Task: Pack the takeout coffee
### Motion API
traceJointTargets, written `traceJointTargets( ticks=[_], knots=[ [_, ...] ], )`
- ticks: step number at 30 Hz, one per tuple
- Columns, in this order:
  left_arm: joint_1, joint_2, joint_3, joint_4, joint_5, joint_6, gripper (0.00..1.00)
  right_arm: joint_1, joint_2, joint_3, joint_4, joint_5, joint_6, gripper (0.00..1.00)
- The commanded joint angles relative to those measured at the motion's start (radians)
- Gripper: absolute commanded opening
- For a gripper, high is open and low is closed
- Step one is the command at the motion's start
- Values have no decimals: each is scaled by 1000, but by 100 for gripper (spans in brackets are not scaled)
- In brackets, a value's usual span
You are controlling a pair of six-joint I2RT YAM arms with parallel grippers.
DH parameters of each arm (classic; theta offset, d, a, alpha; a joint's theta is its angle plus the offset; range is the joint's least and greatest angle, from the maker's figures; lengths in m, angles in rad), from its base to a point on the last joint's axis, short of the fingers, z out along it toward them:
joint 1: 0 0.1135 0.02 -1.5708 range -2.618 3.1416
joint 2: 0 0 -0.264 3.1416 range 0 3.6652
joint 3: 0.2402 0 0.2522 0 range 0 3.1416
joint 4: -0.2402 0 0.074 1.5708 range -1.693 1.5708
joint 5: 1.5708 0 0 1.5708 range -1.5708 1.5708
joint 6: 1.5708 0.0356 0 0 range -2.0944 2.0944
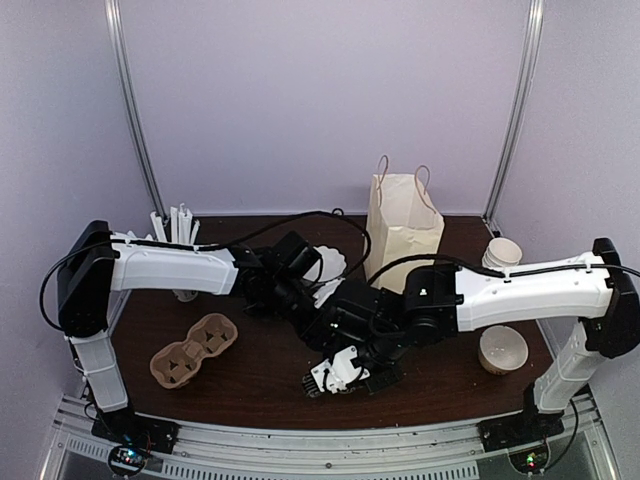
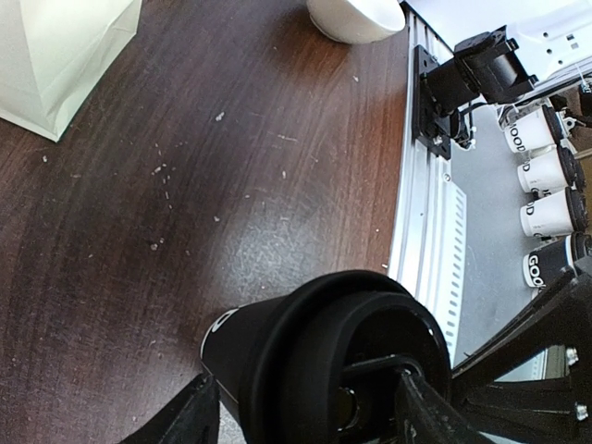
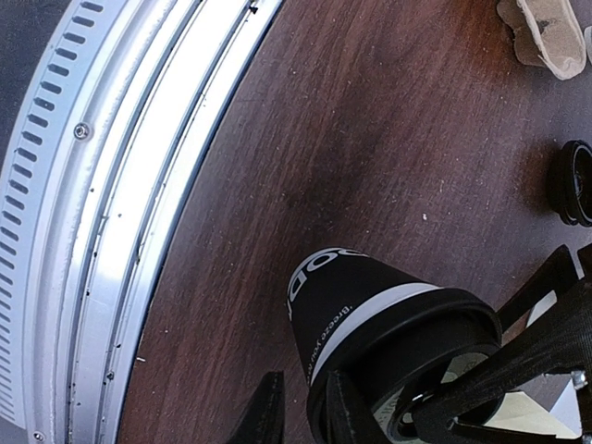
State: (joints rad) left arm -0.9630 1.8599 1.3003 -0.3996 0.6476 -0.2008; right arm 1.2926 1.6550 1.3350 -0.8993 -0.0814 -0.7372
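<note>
closest of all, near the front edge of the desk: the takeout coffee, black lid on, squeezed between the two fingers of the left gripper. hard to tell whether resting on the wood or lifted just above. right beside, the right gripper, fingers close together at the cup's side. can't tell whether pinching the cup or only touching. looks like a hand-off or a steadying step, with the packing not yet done.

to do this well: keep the cup straight up to avoid spills. squeeze the paper wall gently, never hard enough to dent the side or pop the lid off. let go with one gripper only after getting a sure hold with the other. move slowly in such a crowded spot.

a bit further, off to the left: the brown cup carrier, nothing in the pockets, a likely home for the cup. aim for the middle of a pocket and lower straight down.

furthest back: the paper bag, standing up, handles on top. mind the handles and thin walls when going in.
</note>
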Motion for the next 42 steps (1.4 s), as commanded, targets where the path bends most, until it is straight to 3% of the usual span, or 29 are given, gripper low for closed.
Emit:
traceJointTargets(
  ticks=[1,8,14,21,30,42],
  knots=[
    [-5,64,-33,-79,-133,26,67,2,95,-73,8,-22,-1,20],
    [-4,62,-2,-82,-129,22,67,1,66,-30,-11,-12,2,20],
    [-8,63,27,-75,-113,-10,67,3,14,121,-107,-51,-9,30],
    [-11,72,29,-76,-111,-1,66,5,81,184,-88,-56,25,32],
    [-11,71,23,-73,-115,3,66,22,153,207,-67,70,42,33],
    [-12,80,20,-72,-111,4,66,35,94,216,-98,165,49,33]
  ],
)
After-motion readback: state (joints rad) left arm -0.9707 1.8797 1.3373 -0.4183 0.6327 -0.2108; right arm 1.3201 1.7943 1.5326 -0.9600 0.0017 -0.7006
